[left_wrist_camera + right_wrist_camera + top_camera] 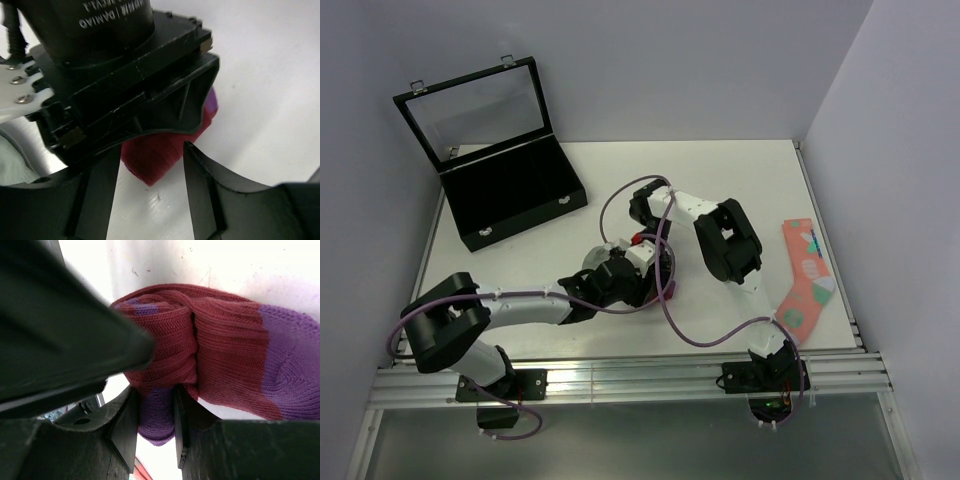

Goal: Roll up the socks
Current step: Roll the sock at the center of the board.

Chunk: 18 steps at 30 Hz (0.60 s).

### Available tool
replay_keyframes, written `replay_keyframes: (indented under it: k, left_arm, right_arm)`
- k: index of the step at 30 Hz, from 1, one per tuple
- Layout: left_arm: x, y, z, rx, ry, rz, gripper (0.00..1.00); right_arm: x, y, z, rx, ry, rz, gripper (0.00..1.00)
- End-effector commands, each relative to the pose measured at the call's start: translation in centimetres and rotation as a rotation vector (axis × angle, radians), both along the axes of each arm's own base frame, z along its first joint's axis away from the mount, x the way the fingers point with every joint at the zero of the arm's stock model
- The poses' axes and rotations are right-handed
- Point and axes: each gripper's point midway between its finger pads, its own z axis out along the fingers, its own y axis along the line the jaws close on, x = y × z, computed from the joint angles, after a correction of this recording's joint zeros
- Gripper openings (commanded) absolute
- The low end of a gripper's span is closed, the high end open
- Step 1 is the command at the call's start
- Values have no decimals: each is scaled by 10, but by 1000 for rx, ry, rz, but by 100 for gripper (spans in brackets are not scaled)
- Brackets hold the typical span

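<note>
The magenta-red sock (pixel 225 355) with a purple heel lies partly rolled on the white table. My right gripper (pixel 156 405) is shut on a purple fold at the roll's end. In the top view it (pixel 645 250) points down at mid-table, and only an edge of the sock (pixel 669 288) shows. My left gripper (pixel 151 165) is open and low over the table, with the sock's red corner (pixel 155 150) just beyond its fingers. It sits against the right gripper in the top view (pixel 636 288). A pale grey fabric (pixel 12 165), perhaps the grey sock, shows at the left.
A salmon-pink sock with teal and white patches (pixel 805 280) lies at the table's right edge. A black case (pixel 515 195) with its glass lid raised stands at the back left. The right gripper's body (pixel 125 85) fills the top of the left wrist view.
</note>
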Motion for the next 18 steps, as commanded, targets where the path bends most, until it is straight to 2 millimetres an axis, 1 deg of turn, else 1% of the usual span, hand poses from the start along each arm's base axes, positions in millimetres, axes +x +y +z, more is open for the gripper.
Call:
replay_keyframes:
  k: [1,2,7,12,14,15,18]
  left_arm:
    - [7,1,1,93,-51,-18,59]
    - [8,-1,2,93,-57,-27,62]
    - [12,-6,-1,132,-71,-54,63]
    - [5,-15,-11,145,-34,-123,63]
    - [3,-15,-17,148,-18,-126,63]
    - [2,-17,-16,130,-9,-138,63]
    - [2,-16,-18,83,14,-134,63]
  right_arm:
    - [1,-12,-31,-48,0,84,22]
    - [1,-13,-31,-48,0,83,22]
    - [-1,-15,-34,-62,2,82,22]
    - [-1,-16,-34,-66,-2,79,22]
    - [0,-16,-34,-65,-5,78,22]
    - [-1,-16,-34,-66,-3,76,22]
    - [-1,-16,-35,-66,-3,72,22]
